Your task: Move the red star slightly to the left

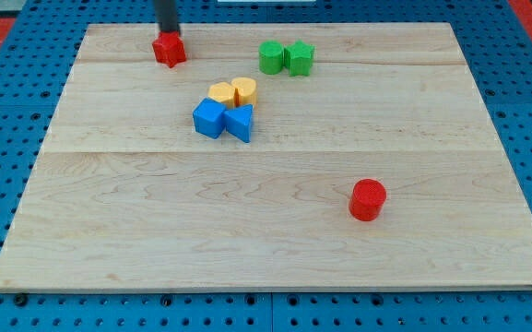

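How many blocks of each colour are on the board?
Red: 2, the red star by my tip and the red cylinder
Green: 2
Yellow: 2
Blue: 2
Total: 8

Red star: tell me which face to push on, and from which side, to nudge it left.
There is nothing to grip with, so push instead. Set my tip against the red star on the face toward the view's right, at mid-height of the block as seen. My tip now sits at the star's top edge, so go around first. The star's notched outline may make it twist; aim centrally.
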